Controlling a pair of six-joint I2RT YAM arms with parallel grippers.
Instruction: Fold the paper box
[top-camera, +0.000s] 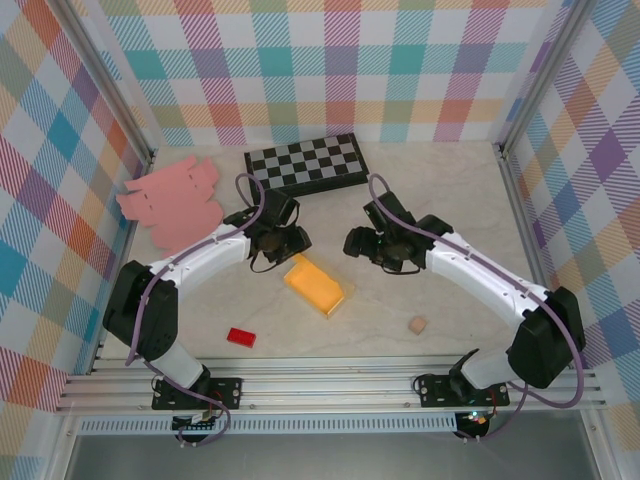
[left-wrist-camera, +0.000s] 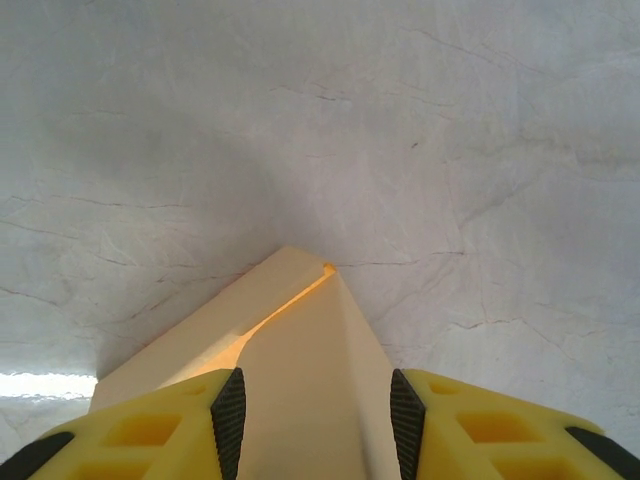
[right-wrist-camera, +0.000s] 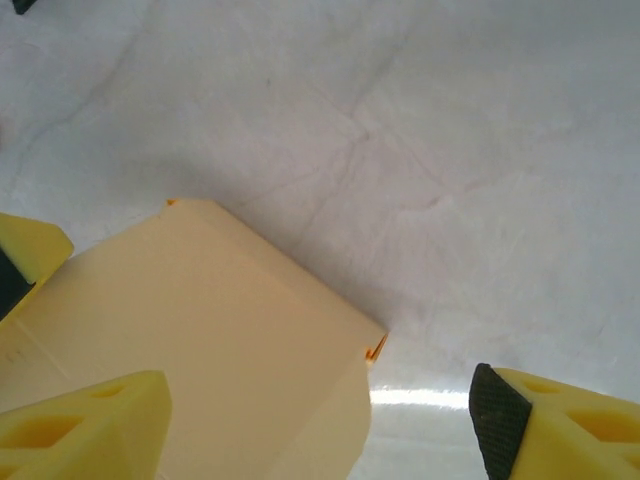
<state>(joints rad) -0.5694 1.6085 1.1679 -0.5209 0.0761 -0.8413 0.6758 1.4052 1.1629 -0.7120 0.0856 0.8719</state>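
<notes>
The paper box (top-camera: 315, 285) is a yellow-orange folded carton held aslant above the table in the middle of the top view. My left gripper (top-camera: 277, 240) is at its upper-left end. In the left wrist view the box (left-wrist-camera: 310, 350) fills the gap between the black pads (left-wrist-camera: 228, 420), so the left gripper (left-wrist-camera: 316, 418) is shut on it. My right gripper (top-camera: 372, 243) hovers right of that end. In the right wrist view its fingers stand wide apart above a corner of the box (right-wrist-camera: 200, 320), and the right gripper (right-wrist-camera: 320, 420) is open and holds nothing.
A pink flat cardboard cutout (top-camera: 170, 203) lies at the back left and a folded checkerboard (top-camera: 305, 162) at the back middle. A red block (top-camera: 240, 337) and a small tan cube (top-camera: 418, 324) sit near the front. Plaid walls close in the table.
</notes>
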